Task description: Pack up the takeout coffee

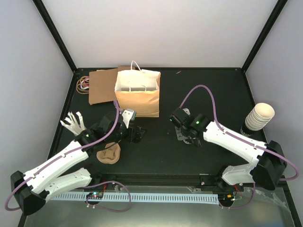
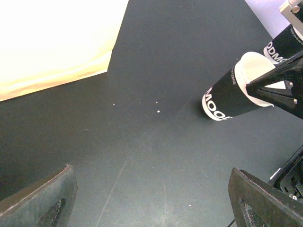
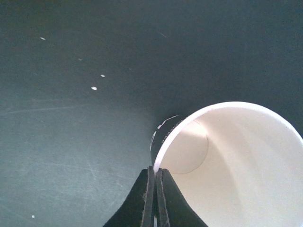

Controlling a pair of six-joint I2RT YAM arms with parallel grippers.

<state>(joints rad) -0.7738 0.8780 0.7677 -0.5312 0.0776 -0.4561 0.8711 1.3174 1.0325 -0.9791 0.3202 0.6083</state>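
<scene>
Black cup (image 2: 227, 97): lidless, white inside, at right of the left wrist view.
Right gripper (image 3: 155, 172): fingers pinched on its rim.
Left gripper (image 2: 150, 171): fingers wide, holding nothing.

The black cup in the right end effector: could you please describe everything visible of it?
The black cup looks like paper, with white lettering outside, a plain white inside and no lid. It leans tilted; the right end effector, shut, pinches its rim. Its base hangs above the dark table.
</scene>
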